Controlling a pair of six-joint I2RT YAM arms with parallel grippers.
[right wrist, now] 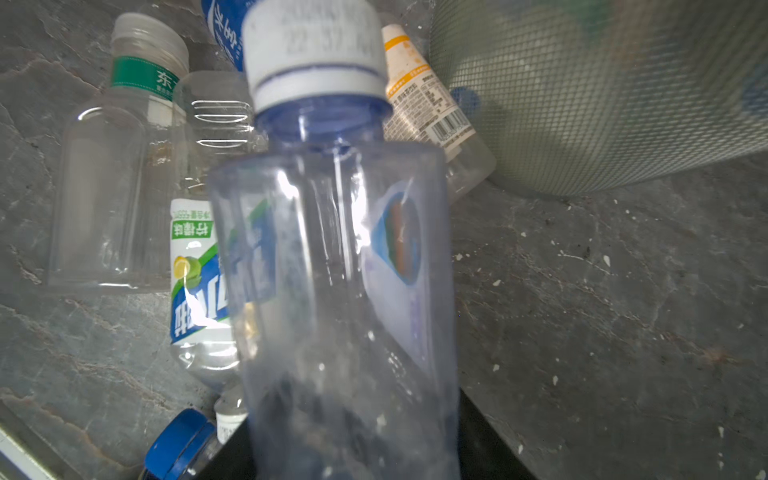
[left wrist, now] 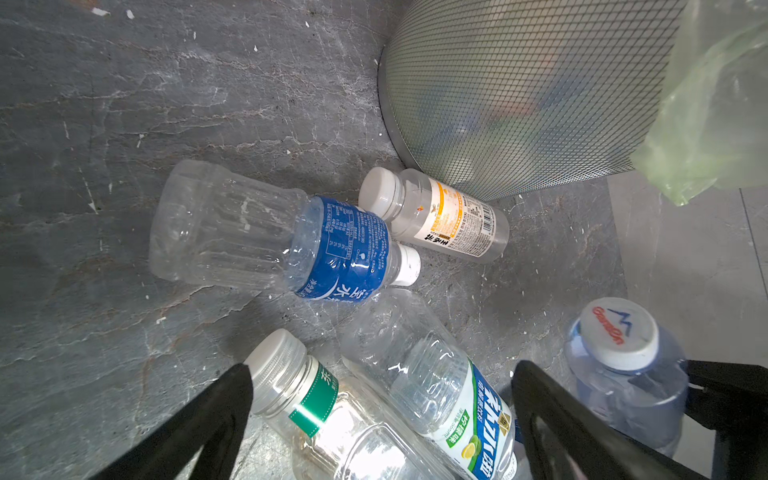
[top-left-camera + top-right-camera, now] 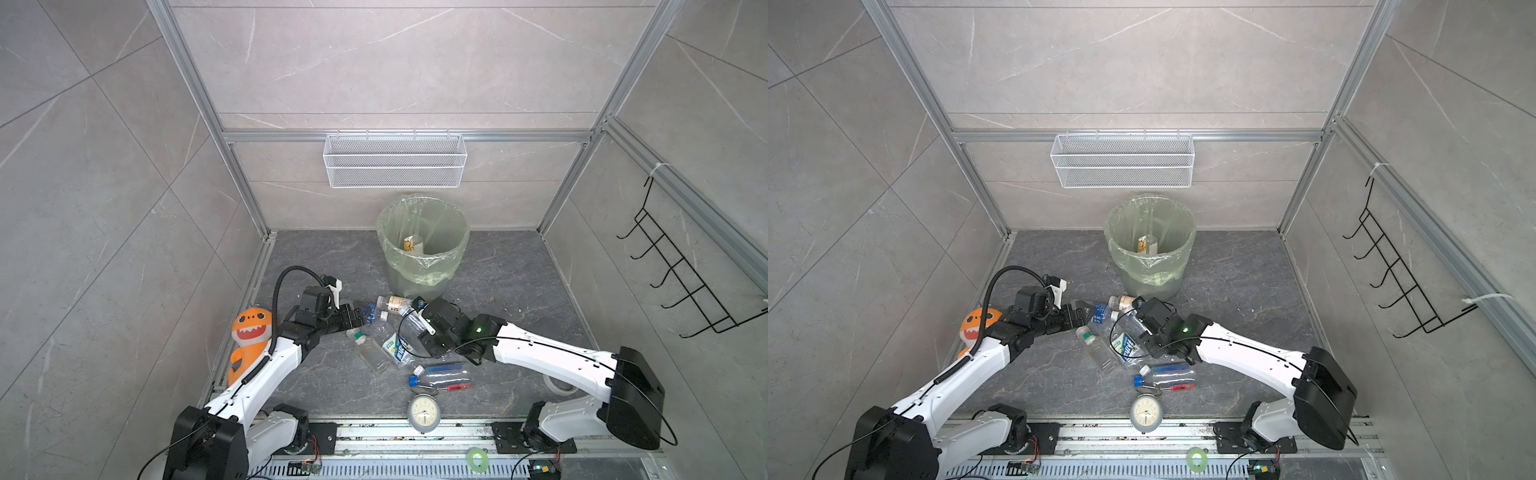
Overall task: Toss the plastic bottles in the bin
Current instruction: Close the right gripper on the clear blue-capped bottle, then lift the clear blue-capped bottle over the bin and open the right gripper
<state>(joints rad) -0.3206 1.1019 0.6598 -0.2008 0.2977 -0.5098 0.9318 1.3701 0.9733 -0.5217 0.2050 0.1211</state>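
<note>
The right gripper has its jaws clamped low on a blue-tinted bottle, with the cap toward the top of that wrist frame. The wall looks slightly pinched at the grip. The left gripper hangs over the pile with its jaws wide apart, holding nothing.

The other bottles lie on their sides on the table, in the lower middle of both top views, just in front of the bin. A blue-label one and an orange-label one are close to the bin's base. A green-band one and a lemon-label one lie against each other under the open jaws.

All look empty, so they are probably light, thin-walled and springy. A hard squeeze would likely buckle them, and the smooth round sides may roll or squirt out of a grip. The safest hold seems to be across the width, on the ribbed body or the labelled band. The neck under the cap is stiffer but narrow. The touching pair will probably shift if either is nudged.
</note>
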